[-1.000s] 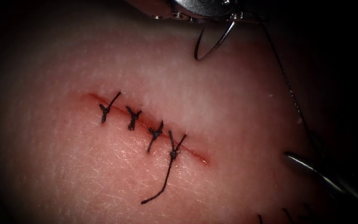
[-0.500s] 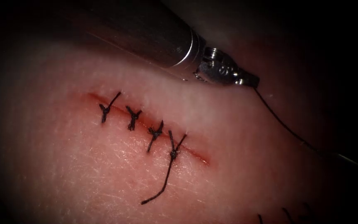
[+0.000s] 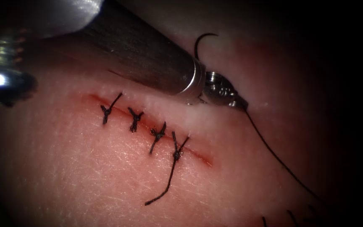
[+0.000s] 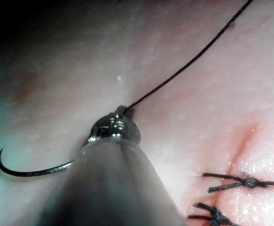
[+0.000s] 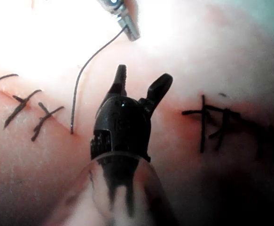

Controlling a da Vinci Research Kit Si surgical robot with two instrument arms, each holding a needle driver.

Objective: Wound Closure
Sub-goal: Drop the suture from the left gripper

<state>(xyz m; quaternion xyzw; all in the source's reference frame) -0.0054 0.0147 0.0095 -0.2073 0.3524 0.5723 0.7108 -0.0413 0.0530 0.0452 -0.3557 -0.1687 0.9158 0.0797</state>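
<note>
tissue (image 3: 85,168): pork belly piece, carrying the cut (image 3: 198,156), which is running diagonally and showing red fluid (image 3: 206,162) at its unstitched lower end.
knotted stitches (image 3: 134,120): four, sitting across the cut; the last one is trailing a long cut tail (image 3: 164,185) on the lower side of the cut.
left claw (image 3: 236,102): lying just right of the cut, clamped together on the needle near its thread end.
needle (image 3: 202,38): curving up from the left claw, clear of the tissue, tip in the air (image 4: 14,170).
thread (image 3: 274,153): running from the left claw away from the cut (image 4: 183,66).
right claw (image 5: 139,87): hanging with its two halves apart, holding nothing, over the tissue.
</note>
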